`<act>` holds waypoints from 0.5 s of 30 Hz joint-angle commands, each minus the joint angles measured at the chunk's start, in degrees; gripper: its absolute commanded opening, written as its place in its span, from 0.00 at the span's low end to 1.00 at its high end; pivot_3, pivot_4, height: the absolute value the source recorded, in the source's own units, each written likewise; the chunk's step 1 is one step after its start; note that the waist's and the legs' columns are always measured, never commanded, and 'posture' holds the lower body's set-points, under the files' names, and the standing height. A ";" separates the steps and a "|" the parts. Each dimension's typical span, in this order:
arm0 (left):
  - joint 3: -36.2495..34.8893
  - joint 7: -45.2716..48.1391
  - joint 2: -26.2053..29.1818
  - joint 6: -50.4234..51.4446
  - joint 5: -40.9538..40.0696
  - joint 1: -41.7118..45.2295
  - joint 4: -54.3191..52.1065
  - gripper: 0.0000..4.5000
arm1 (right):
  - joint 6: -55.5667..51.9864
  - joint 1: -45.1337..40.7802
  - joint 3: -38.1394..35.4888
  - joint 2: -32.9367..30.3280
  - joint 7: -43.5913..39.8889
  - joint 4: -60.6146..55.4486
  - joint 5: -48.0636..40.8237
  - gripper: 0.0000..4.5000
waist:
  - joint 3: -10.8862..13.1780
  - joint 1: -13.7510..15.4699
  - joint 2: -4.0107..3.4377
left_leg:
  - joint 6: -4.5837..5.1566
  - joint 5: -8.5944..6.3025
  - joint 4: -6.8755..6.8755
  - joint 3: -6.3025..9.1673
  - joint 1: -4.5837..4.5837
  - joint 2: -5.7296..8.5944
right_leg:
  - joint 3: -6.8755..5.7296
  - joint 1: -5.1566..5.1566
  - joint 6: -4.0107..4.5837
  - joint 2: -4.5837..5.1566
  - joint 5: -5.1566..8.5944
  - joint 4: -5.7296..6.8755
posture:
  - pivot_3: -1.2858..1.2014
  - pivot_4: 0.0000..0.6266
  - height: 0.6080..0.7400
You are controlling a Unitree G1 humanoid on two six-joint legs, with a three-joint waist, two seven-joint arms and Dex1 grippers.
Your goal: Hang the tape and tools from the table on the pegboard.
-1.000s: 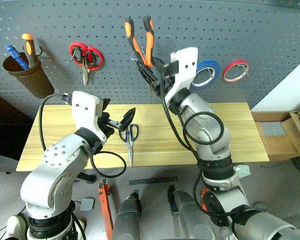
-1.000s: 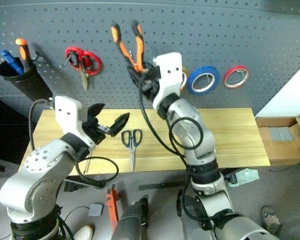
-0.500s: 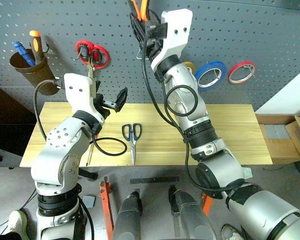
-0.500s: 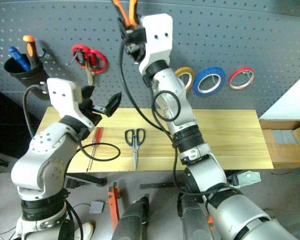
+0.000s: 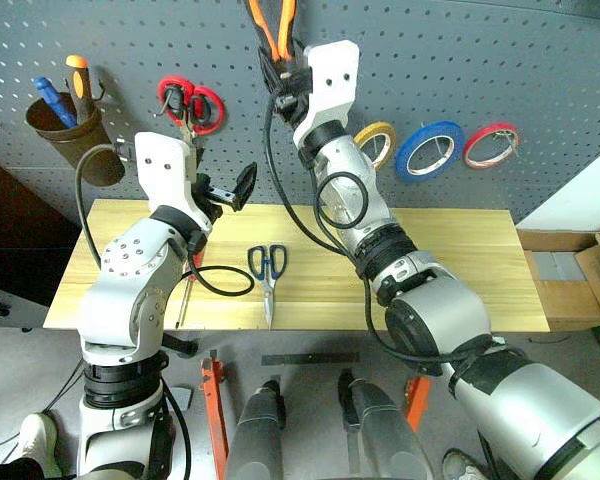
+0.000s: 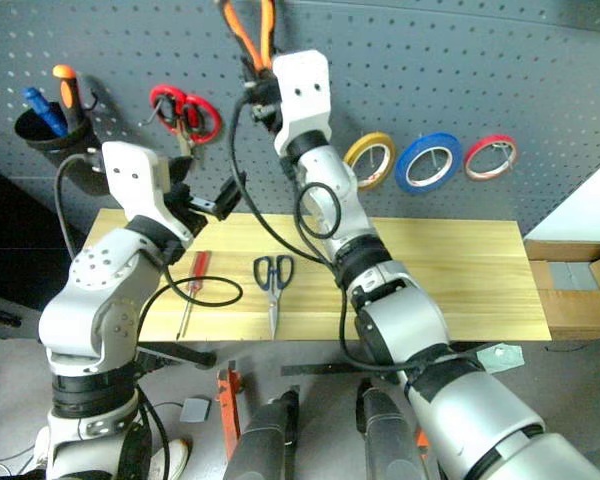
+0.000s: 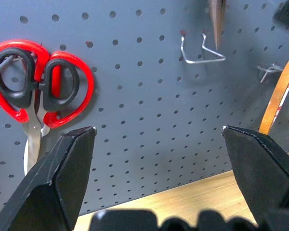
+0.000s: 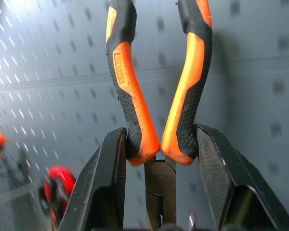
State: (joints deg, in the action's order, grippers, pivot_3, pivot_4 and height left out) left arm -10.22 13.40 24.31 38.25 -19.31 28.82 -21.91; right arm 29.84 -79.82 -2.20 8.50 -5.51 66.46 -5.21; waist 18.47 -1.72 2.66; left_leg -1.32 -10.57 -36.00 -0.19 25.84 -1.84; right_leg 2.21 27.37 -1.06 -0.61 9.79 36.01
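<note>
We see the dark grey pegboard (image 5: 540, 60) filling the background, and below it the light wood table (image 5: 450, 270). Our right gripper (image 8: 159, 159) is raised high against the board, its two black fingers pinching the pliers (image 8: 156, 86) low on the handles — the orange-and-black handles point upward and spread apart above the grip, the steel joint sitting between the fingers. Our left gripper (image 7: 159, 139) hovers in front of the board with its fingers spread wide and nothing between them; just beside it hang red-handled scissors (image 7: 36, 86) and a bare wire hook (image 7: 202, 48). The blue tape (image 5: 430, 150) already hangs on the board, between a yellow roll (image 5: 377, 140) and a red roll (image 5: 490, 143). On the table lie the blue-handled scissors (image 5: 266, 275), blades pointing toward the near edge, and the red-handled screwdriver (image 6: 193, 290) a little to their left — partly under a cable.
</note>
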 commanded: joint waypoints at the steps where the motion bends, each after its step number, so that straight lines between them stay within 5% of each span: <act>1: 0.32 0.54 0.13 -0.99 0.17 -0.14 -1.57 1.00 | 3.41 -3.40 -0.84 -0.07 0.91 1.25 1.24 0.38 | 0.01 0.00 -0.01 | 0.00 0.00 0.01 0.00 0.00 0.00 | 0.00 0.00 0.00 0.00 0.00 0.00 | 0.53 0.54 1.00; 15: 0.22 1.27 0.29 -1.38 0.53 0.29 -0.62 1.00 | 5.15 -7.83 -2.69 -2.56 4.20 2.89 2.70 0.38 | 0.06 0.01 -0.04 | 0.00 0.00 0.00 0.02 0.00 0.01 | -0.02 0.00 0.00 0.00 0.00 0.01 | 0.53 0.53 1.00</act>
State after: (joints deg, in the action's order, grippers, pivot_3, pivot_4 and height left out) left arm -9.46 14.44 24.32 38.25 -19.04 28.81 -21.52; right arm 32.52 -84.44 -4.01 6.61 -2.19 70.75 -3.12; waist 18.53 -1.72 2.63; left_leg -1.32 -10.57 -36.00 -0.17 25.84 -1.84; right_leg 2.19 27.37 -1.06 -0.61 9.79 36.02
